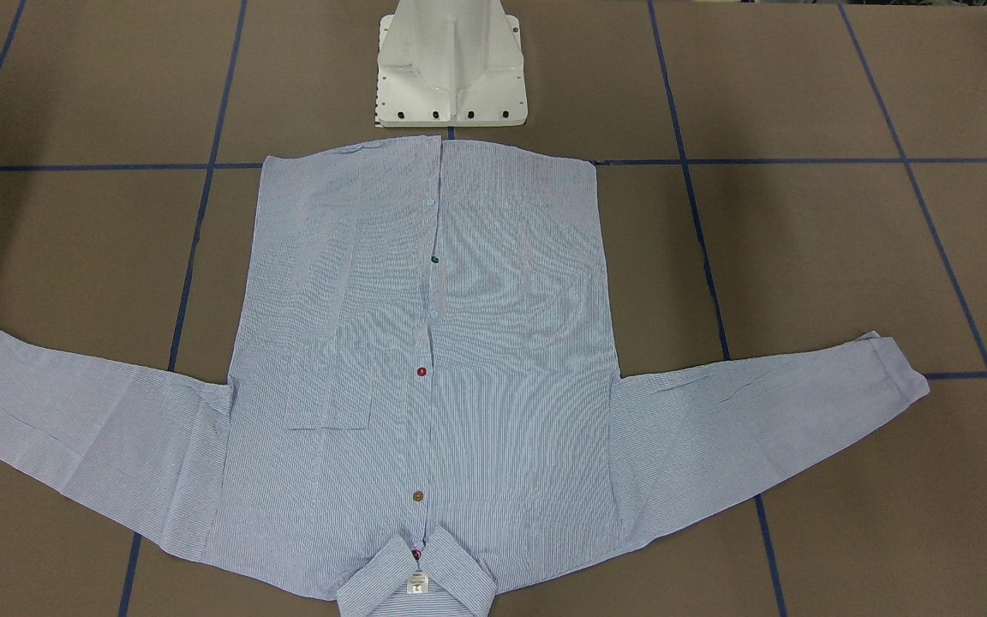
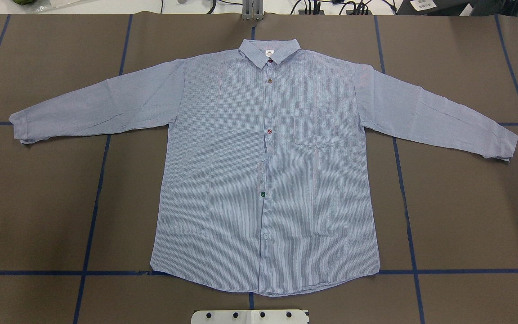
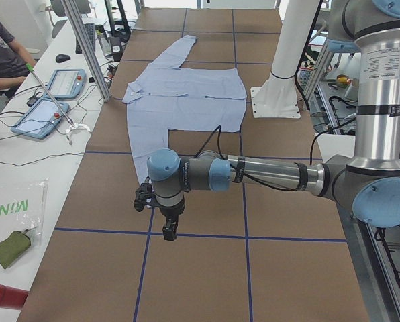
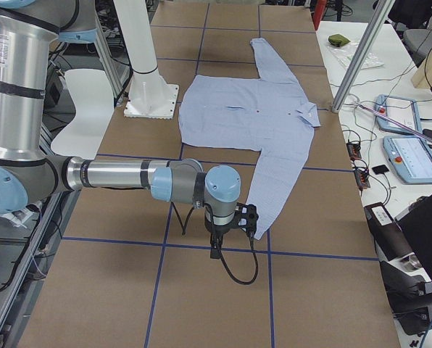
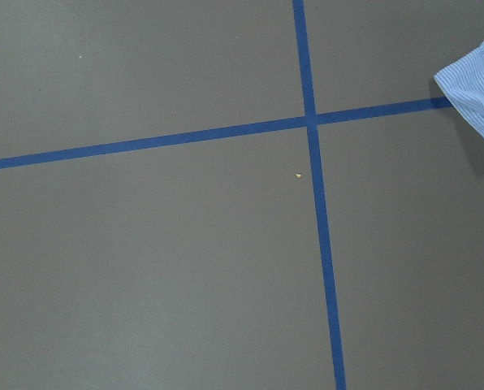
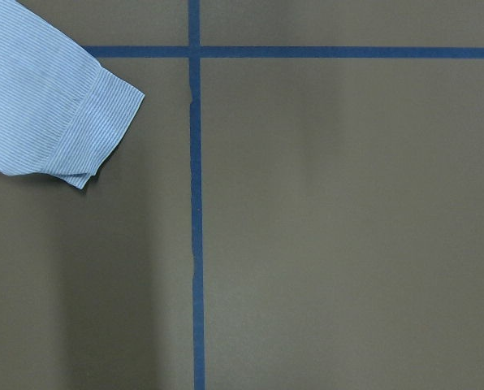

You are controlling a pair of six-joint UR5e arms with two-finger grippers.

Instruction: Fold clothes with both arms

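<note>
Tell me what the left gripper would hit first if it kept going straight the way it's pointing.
Probably the bare brown table, near the blue tape crossing. The left gripper points down, and the shirt's cuff lies off to one side.

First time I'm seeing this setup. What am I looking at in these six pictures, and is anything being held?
Two robot arms stand at a brown table marked with blue tape; the white base belongs to the robot. Two pictures look down, from the front and from behind. Two look along the table and show the left arm and right arm. Two come from wrist cameras. A striped shirt lies flat, buttoned, sleeves spread. The left gripper and right gripper hang near the cuffs; nothing appears held.
</note>
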